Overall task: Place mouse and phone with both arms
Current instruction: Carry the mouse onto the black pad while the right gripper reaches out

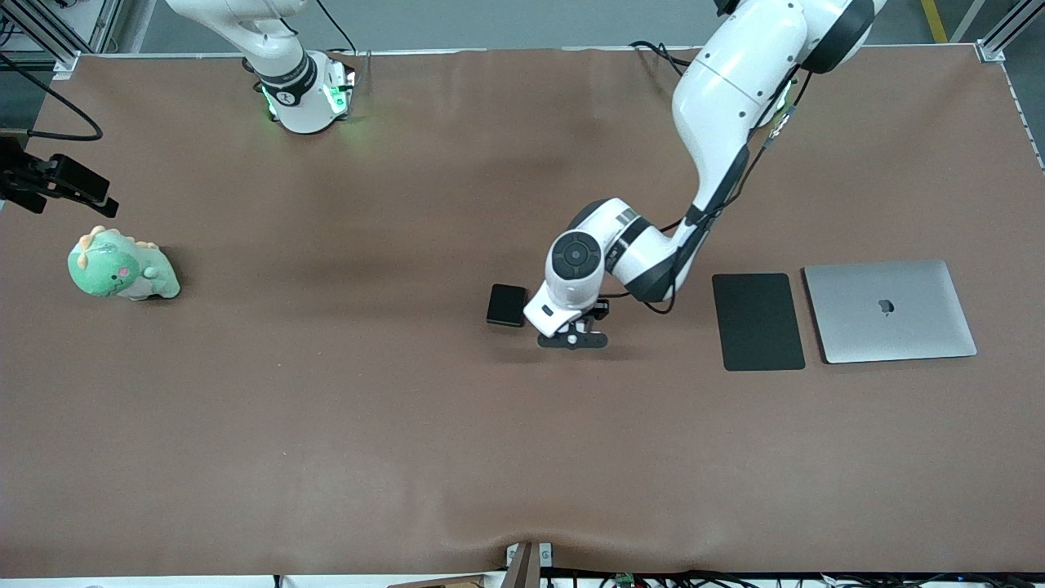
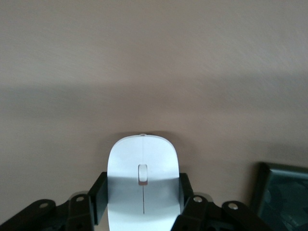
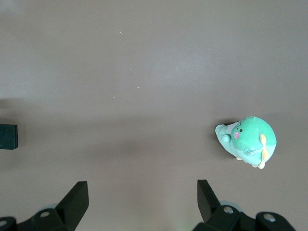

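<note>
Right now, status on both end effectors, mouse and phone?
Left end effector shut on mouse, low over table beside phone. Right end effector open, holding nothing, waiting high above bare table. Nothing in the way.

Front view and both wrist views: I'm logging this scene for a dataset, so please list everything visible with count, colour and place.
mouse: one, white, between the left gripper's fingers, beside the phone.
phone: one, black, mid-table.
mouse pad: one, black, beside the laptop, toward the left arm's end.
laptop: one, silver, closed, toward the left arm's end.
dinosaur plush: one, green, toward the right arm's end.
table: one, brown.
left gripper: one, black, shut on the mouse.
right gripper: one, black, open above bare table, waiting.
</note>
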Robot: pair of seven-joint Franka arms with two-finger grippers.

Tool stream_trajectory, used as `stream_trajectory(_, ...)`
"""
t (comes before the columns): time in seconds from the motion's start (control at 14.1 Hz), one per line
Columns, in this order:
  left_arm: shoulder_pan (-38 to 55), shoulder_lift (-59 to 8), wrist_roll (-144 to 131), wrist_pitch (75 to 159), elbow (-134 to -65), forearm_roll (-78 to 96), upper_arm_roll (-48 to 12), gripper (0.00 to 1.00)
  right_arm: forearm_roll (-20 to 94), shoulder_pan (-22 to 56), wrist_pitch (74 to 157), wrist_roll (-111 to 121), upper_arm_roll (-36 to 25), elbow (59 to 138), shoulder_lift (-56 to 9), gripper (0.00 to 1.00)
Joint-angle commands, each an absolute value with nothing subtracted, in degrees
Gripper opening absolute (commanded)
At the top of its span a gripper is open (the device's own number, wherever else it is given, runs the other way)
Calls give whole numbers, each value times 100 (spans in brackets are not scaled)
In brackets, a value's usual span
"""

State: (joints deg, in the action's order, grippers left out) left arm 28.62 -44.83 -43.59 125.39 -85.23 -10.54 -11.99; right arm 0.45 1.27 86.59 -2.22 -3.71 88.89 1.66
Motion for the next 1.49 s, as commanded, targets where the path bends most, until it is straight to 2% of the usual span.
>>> stream_trajectory(0.0, 2331, -3677, -4298, 11701, -8578, -1169, -1257, 0, 97, 105, 8622, -246, -360, 8789, 141, 100)
stream_trajectory(0.28, 1461, -3069, -3904, 10970, -8762, -1169, -1292, 0, 176, 132, 8798, -246, -360, 8807, 132, 100)
stream_trajectory(0.5, 627, -2752, -3290, 10960, -9113, -1187, -1292, 0, 167, 254, 8754, -237, -360, 8824, -95, 100)
stream_trajectory(0.71, -208, -2759, -2516, 11082, -9456, -1213, -1301, 0, 80, 483, 8692, -220, -360, 8842, -193, 100)
stream_trajectory(0.93, -693, -2900, -2241, 11766, -9991, -1230, -1301, 0, 79, 527, 8701, -211, -352, 8833, -228, 100)
stream_trajectory(1.42, -817, -2918, -2224, 13611, -11485, -1239, -1292, 0, 184, 650, 8815, -246, -343, 8798, -430, 100)
